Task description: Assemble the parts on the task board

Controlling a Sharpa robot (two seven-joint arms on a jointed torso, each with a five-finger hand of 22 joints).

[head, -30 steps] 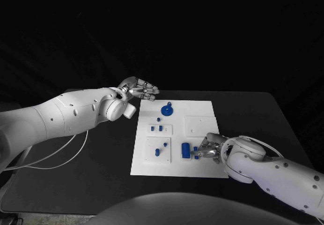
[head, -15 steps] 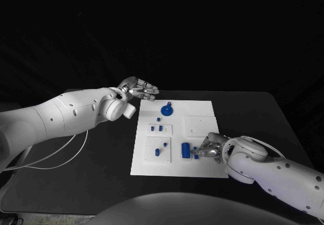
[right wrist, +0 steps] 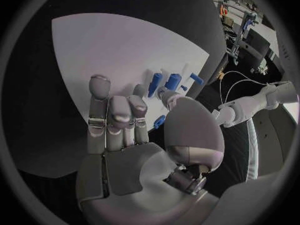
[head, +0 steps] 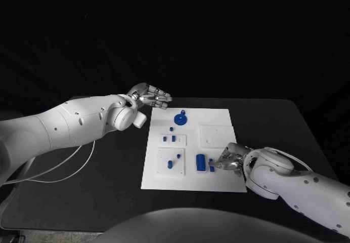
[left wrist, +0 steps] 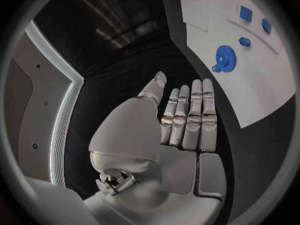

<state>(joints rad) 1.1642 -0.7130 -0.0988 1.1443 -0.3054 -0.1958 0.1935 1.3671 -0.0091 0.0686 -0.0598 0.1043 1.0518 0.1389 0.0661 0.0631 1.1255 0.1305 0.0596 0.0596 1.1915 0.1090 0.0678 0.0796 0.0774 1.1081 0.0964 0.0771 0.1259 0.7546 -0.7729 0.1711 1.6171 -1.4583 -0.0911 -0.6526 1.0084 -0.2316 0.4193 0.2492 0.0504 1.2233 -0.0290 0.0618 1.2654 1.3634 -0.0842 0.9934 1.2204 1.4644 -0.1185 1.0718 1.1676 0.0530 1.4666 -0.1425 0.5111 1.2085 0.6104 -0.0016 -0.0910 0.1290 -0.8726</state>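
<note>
Reaching over the near right part of the task board (head: 219, 116), my right hand (head: 229, 158) has its fingertips (right wrist: 139, 91) above and beside a slim blue bar (head: 211, 165); whether thumb and finger already pinch anything I cannot tell, since the fingers hide the contact.

Item, slim blue bar beside that hand: judged light, rigid plastic, smooth and apt to roll or skid on the white plate. Best taken across the middle of the body with a light pinch, not by the ends.

Item, blue cylinder (head: 200, 161), just beside the bar toward board centre: upright or lying, unclear. Stiff, light; grip round its sides.

Item, blue gear (head: 179, 119), at the board's far end: flat, toothed, thin. I would lift it by its rim or raised hub, as it lies flush.

Item, blue pegs (head: 171, 137) in the left recesses.

Item, my left hand (head: 150, 96): off the board's far left corner, fingers straight and together, palm bare, holding nothing.
</note>
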